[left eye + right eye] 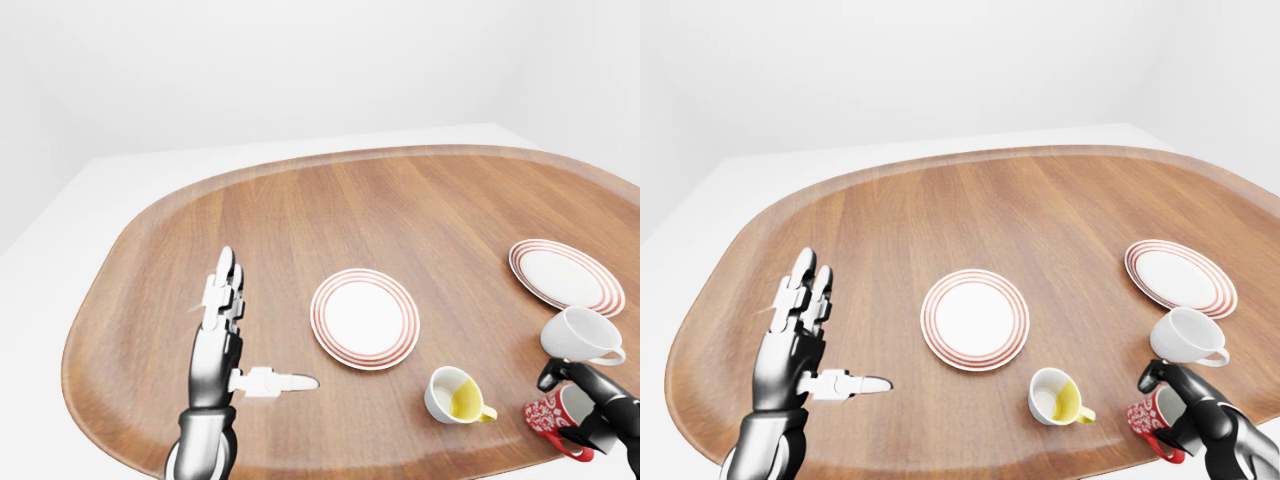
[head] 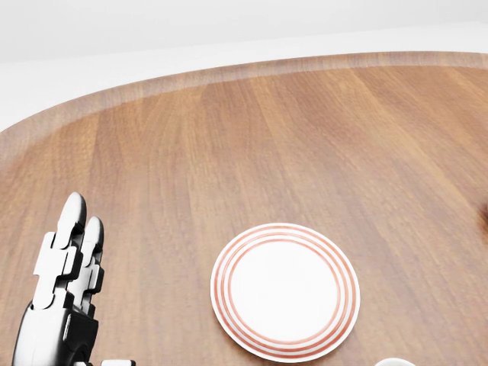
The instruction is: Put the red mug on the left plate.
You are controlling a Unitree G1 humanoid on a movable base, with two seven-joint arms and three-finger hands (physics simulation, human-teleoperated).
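The robot's dark right hand has its fingers wrapped round the small red mug with white dots, which sits low on the brown wooden table, at about five o'clock from the round white plate with red rings where it must go. The silver left hand waits flat and open at nine o'clock from that plate, holding nothing, likely keeping out of the way.

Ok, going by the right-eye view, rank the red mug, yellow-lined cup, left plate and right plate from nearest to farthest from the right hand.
1. red mug, between the right hand's fingers at lower right.
2. yellow-lined cup, just to the left.
3. right plate, above the hand.
4. left plate, centre, clearly farthest.
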